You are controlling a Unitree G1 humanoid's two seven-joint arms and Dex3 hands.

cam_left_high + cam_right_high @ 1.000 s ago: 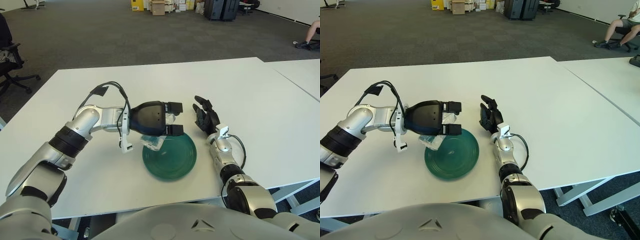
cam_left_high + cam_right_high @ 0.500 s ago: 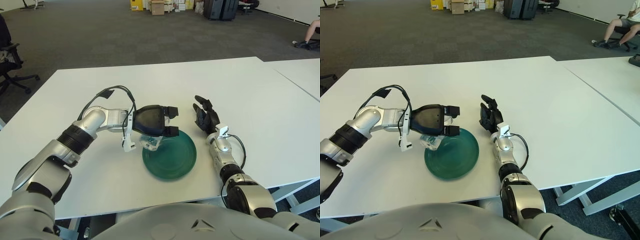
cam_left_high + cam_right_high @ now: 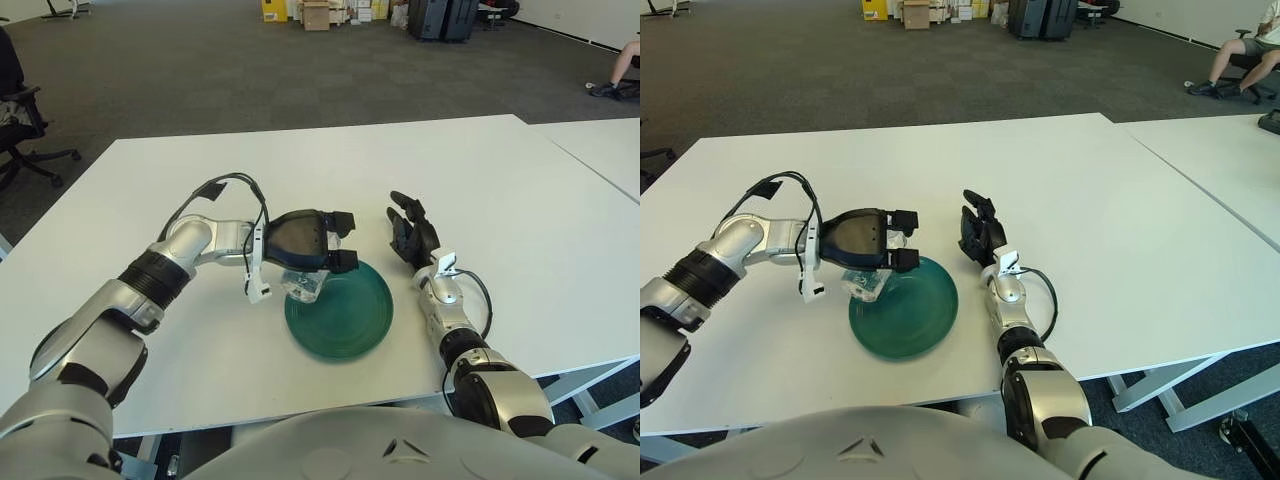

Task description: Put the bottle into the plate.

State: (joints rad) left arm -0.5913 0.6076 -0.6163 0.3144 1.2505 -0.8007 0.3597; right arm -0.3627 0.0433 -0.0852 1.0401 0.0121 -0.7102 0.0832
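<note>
l hand (image 3: 305, 243) fingers round bottle (image 3: 301, 284) at plate (image 3: 345, 322) edge (r hand (image 3: 411, 236) loose)

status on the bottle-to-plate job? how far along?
Done: the left hand has the clear bottle grasped and carried to the green plate's left rim. In hand: the bottle hangs under the fingers at that rim. Left: lower and release it in the plate. The right hand is beside the plate, to its right.
</note>
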